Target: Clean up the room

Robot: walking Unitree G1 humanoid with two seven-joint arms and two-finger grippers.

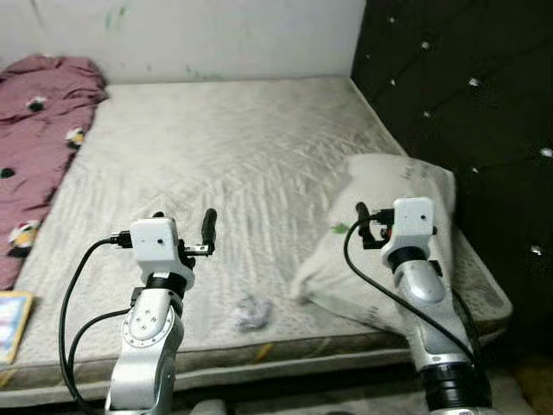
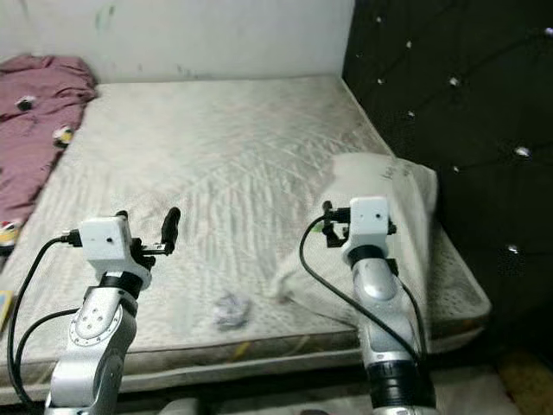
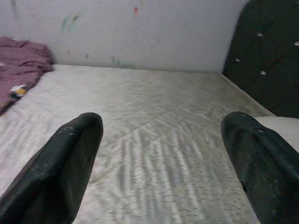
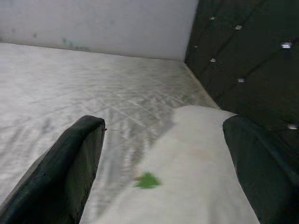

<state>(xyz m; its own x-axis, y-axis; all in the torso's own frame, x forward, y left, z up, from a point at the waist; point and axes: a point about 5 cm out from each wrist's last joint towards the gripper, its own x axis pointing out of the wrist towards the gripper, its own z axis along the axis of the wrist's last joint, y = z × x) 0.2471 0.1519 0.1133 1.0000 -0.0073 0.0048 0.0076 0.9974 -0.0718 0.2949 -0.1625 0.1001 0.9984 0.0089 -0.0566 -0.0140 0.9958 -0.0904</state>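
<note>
From the head camera I saw the pillow (image 1: 393, 233) lying at about three o'clock on the mattress (image 1: 233, 164), hard against the dark tufted headboard (image 1: 467, 95). Its long axis ran from roughly seven o'clock to one o'clock, the near corner pointing down toward the foot edge and the far end tucked by the headboard. A small green mark showed on its cover in the right wrist view.

My right gripper (image 4: 163, 182) hung well above the pillow's near half, fingers spread wide with nothing between them. My left gripper (image 3: 161, 172) sat at about seven o'clock over bare mattress, also spread wide and empty.

A crumpled scrap of paper (image 1: 251, 312) lay at six o'clock near the mattress's front edge, between my two arms. A maroon blanket (image 1: 39, 130) was bunched along the nine-to-eleven o'clock side, and a book (image 1: 12, 320) rested at the eight o'clock corner.

The middle of the mattress, from the centre up to the white wall (image 1: 207, 35) at twelve o'clock, was open. The headboard closed off the three o'clock side.
</note>
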